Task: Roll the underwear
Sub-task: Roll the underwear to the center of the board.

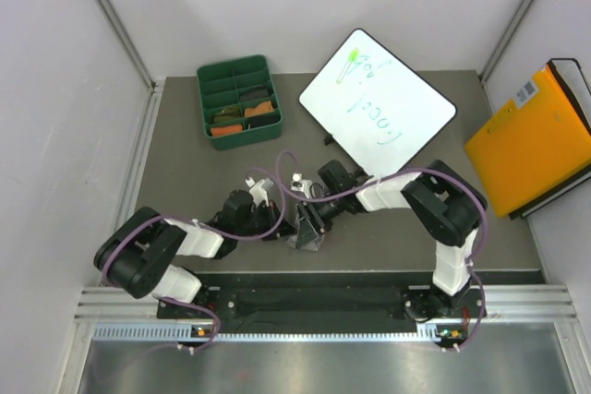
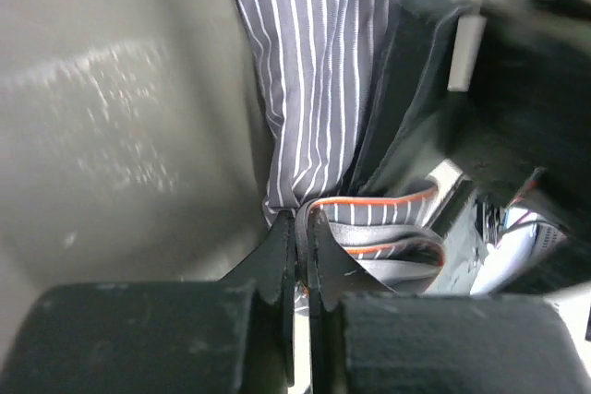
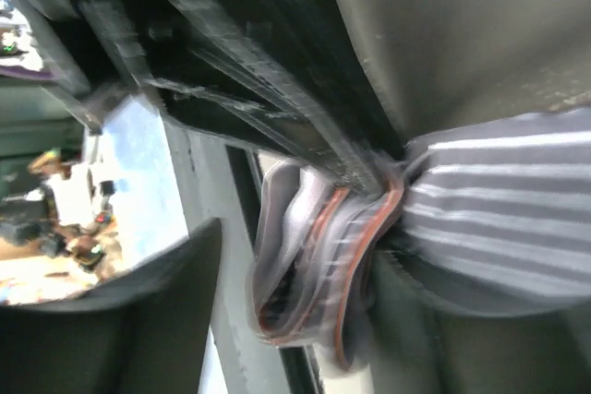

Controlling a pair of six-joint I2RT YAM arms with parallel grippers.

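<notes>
The grey-white fine-striped underwear (image 2: 314,62), with an orange-edged waistband, hangs bunched between the two arms just above the table's near middle (image 1: 306,233). My left gripper (image 2: 301,225) is shut on a fold of it at the waistband, and the cloth runs up from the fingertips. In the right wrist view the folded waistband (image 3: 319,265) lies between the spread fingers of my right gripper (image 3: 295,311). That gripper is open: a clear gap separates its left finger (image 3: 157,302) from the cloth, while the other finger lies against it. The left gripper's black fingers pinch the cloth from its left side, at a low slant.
A green divided tray (image 1: 205,99) at the back left holds rolled cloth pieces. A white board (image 1: 377,103) lies tilted at the back middle. An orange folder (image 1: 534,140) leans at the right wall. The two arms nearly touch at the table's middle (image 1: 295,214).
</notes>
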